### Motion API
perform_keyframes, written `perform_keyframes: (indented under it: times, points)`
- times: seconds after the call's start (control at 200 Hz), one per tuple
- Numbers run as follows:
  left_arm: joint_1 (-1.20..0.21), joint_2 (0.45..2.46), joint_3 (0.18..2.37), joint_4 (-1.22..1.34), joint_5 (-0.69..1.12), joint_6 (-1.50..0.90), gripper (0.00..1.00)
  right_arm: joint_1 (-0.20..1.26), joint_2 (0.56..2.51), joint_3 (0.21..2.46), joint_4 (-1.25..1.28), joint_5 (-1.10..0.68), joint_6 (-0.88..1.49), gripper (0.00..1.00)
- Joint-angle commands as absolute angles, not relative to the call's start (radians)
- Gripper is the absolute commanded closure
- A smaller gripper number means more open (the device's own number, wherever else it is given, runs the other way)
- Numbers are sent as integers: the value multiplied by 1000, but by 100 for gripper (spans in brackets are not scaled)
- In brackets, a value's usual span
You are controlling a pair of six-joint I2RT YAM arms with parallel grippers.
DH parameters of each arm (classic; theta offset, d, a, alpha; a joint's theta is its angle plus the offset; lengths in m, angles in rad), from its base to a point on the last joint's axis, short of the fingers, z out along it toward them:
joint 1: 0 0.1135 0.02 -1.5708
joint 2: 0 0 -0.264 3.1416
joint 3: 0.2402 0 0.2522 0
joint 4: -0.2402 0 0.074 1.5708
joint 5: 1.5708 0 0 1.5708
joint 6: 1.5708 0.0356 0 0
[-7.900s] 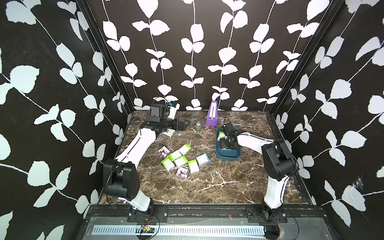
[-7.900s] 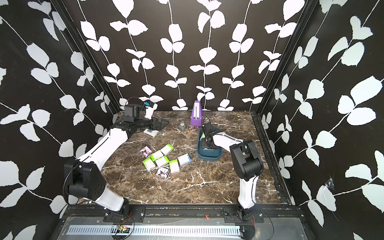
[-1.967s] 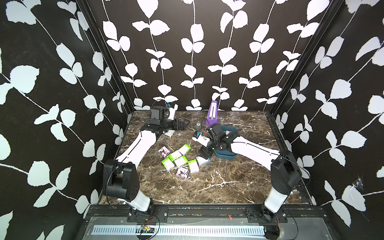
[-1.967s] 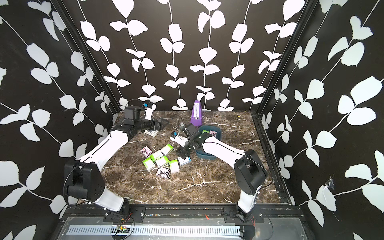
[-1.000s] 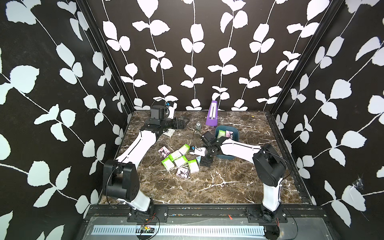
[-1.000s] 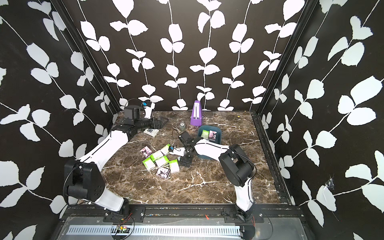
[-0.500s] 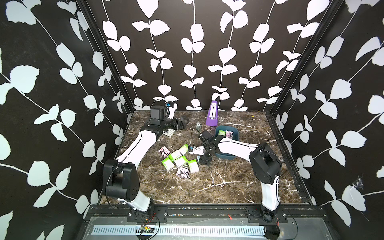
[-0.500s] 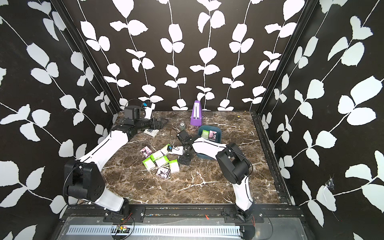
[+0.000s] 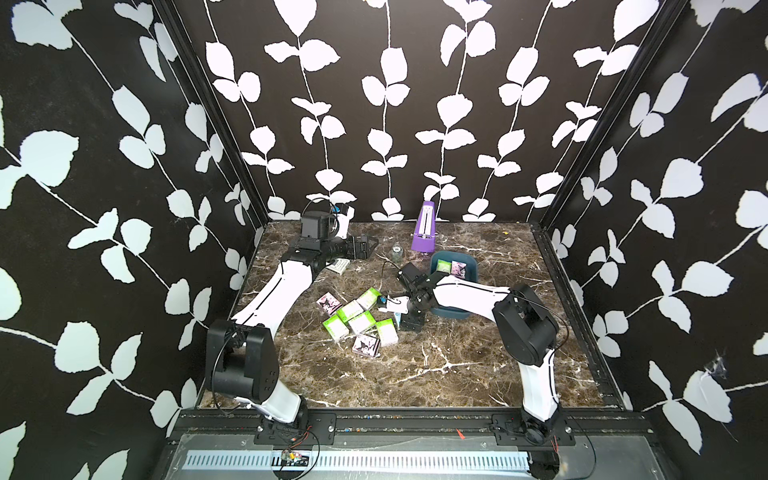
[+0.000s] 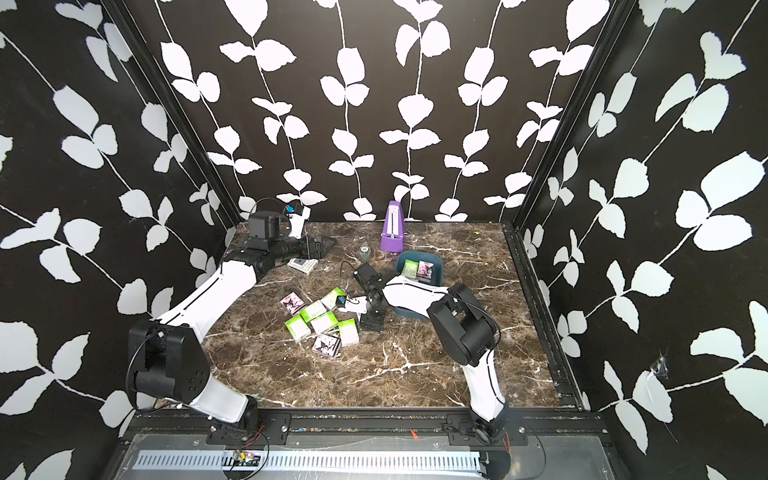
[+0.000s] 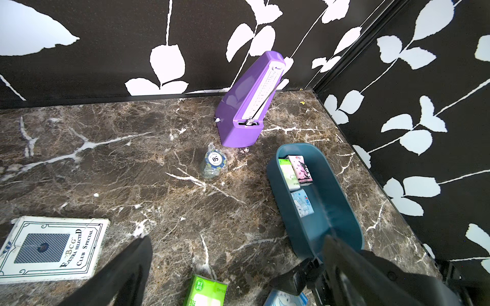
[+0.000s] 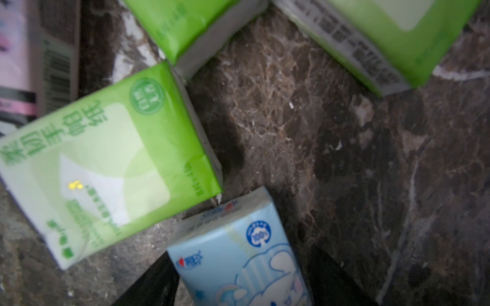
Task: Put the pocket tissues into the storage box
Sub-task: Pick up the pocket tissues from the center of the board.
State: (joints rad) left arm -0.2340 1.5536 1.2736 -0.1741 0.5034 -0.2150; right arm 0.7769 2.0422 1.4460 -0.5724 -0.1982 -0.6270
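The dark teal storage box [image 9: 453,253] [image 10: 419,254] stands right of the table's centre. Three pocket tissues lie in it: green [image 11: 289,173], pink [image 11: 302,169] and blue [image 11: 302,204]. Several more packets, green and pink-purple, lie loose in a pile [image 9: 359,318] left of the box. My right gripper [image 9: 409,322] [image 12: 238,265] is down at the pile's right edge, closing on a blue and white packet [image 12: 230,238] that still rests on the table. My left gripper [image 9: 365,247] [image 11: 237,238] hovers open and empty at the back left.
A purple pyramid-shaped metronome [image 9: 424,230] stands by the back wall, just behind the box. A wrapped stack of poker chips [image 11: 214,163] sits left of it. A boxed card deck [image 11: 53,249] lies under my left arm. Patterned walls close in three sides.
My right gripper has settled lower at the pile's right edge and its jaws are now closing on the blue packet. The left arm has not moved.
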Motion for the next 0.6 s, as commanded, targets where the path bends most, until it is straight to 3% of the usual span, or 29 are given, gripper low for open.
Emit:
perform_keyframes:
  times: [0.0,0.115,0.595]
  points:
    - [-230,1522,1282,-179,500,-198,1,782,2067,1511,-622,-220,-607,35]
    - [-230,1519,1280,-180,498,-195,1,782,2071,1523,-629,-218,-603,47]
    - [-230,1516,1270,-164,503,-201,1,768,1921,1576,-564,-210,-485,48]
